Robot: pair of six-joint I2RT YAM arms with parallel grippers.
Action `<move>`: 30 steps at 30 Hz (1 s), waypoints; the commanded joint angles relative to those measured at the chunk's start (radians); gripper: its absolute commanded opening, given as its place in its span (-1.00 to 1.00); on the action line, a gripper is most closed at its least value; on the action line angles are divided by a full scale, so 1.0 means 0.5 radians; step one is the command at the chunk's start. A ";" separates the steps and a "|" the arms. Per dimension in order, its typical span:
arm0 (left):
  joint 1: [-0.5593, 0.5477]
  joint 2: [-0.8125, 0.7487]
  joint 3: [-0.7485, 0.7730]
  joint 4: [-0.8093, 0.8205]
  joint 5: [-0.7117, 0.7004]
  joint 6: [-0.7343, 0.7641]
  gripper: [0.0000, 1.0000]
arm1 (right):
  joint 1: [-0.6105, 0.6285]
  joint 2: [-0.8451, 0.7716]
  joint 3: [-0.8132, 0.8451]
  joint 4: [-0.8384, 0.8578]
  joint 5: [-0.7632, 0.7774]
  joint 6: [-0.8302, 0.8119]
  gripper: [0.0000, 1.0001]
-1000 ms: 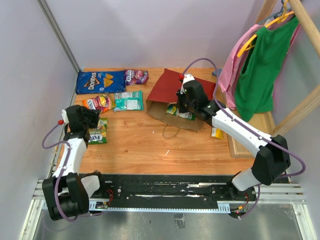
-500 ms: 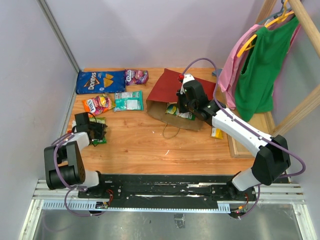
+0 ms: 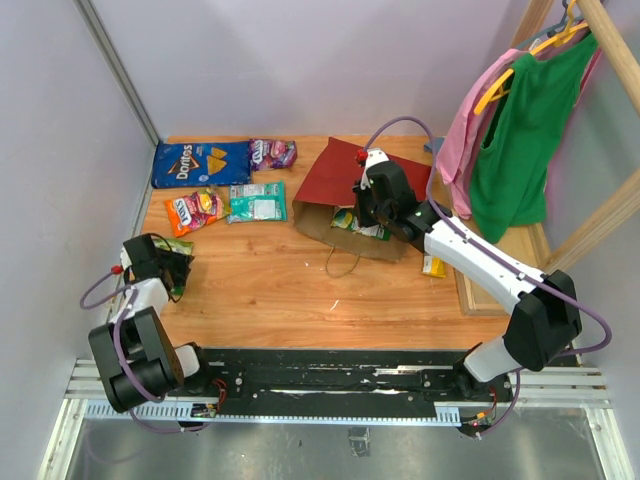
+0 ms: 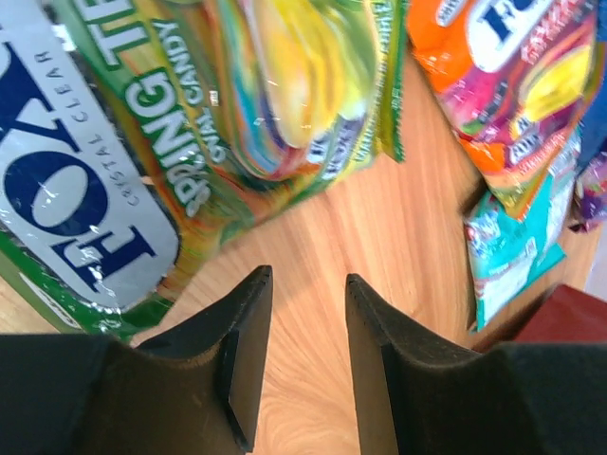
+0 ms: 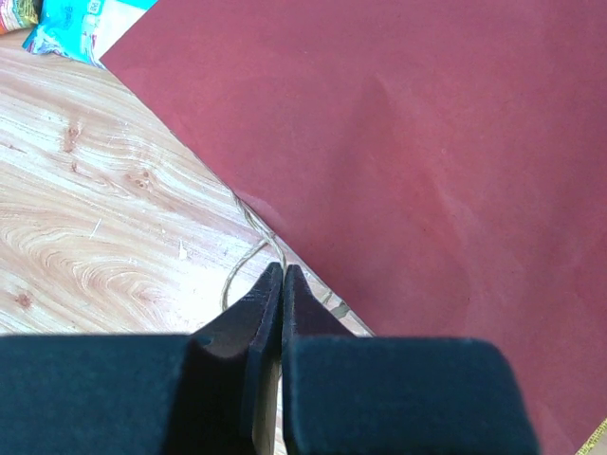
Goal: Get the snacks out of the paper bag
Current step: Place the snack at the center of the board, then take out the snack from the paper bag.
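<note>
Since a second ago your left arm has folded back low toward the near left of the worktop (image 4: 379, 227), while the right arm has held its place at the bag. Your left claw (image 4: 305, 280) stands released, with only bare wood between its fingers. The green Fox's packet (image 4: 142, 161) lies just ahead of its tips, with the orange packet (image 4: 503, 76) and teal packet (image 4: 507, 256) farther off. That green packet sits close to the left edge, so a careless swing could brush it off.

Your right claw (image 5: 282, 270) is clenched tight at the rim of the red paper bag (image 5: 427, 142), beside a handle strand (image 5: 242, 270). I cannot tell whether it pinches paper. Snacks (image 3: 352, 222) show in the bag's mouth. If that thin hold slips, the mouth may collapse over them.
</note>
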 commanded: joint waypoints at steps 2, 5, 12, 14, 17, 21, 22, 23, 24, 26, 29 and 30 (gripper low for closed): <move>0.007 -0.282 0.006 -0.048 0.141 0.233 -0.18 | -0.023 -0.005 -0.020 0.016 -0.023 0.027 -0.99; -0.016 -0.465 0.010 0.072 0.371 0.294 -0.09 | -0.021 0.010 -0.018 0.029 -0.040 0.038 -0.99; -0.882 -0.576 0.169 0.340 0.429 0.455 0.75 | -0.020 0.040 0.024 0.022 -0.055 0.052 -0.99; -1.231 -0.506 0.198 0.431 0.312 0.491 0.86 | -0.020 0.037 0.033 0.016 -0.043 0.051 -0.99; -1.712 -0.324 0.173 0.632 0.065 0.476 0.90 | -0.017 0.031 0.041 0.004 -0.028 0.051 -0.99; -2.031 0.036 0.051 1.236 -0.037 0.255 0.94 | -0.017 0.022 0.043 -0.002 -0.021 0.055 -0.99; -2.080 0.127 0.018 1.415 -0.053 0.215 0.98 | -0.015 0.017 0.048 -0.007 -0.026 0.055 -0.99; -2.121 0.216 0.007 1.567 -0.075 0.165 0.99 | -0.014 0.012 0.049 -0.012 -0.025 0.057 -0.99; -2.152 0.309 0.023 1.664 -0.096 0.135 0.99 | -0.015 0.006 0.046 -0.015 -0.016 0.050 -0.99; -2.203 0.521 0.102 1.757 -0.156 0.079 0.94 | -0.015 -0.010 0.039 -0.021 0.012 0.047 -0.99; -2.244 0.784 0.249 1.915 -0.161 0.020 0.76 | -0.015 -0.026 0.031 -0.027 0.033 0.038 -0.99; -2.252 0.864 0.296 1.952 -0.167 -0.035 0.71 | -0.014 -0.032 0.030 -0.033 0.040 0.036 -0.99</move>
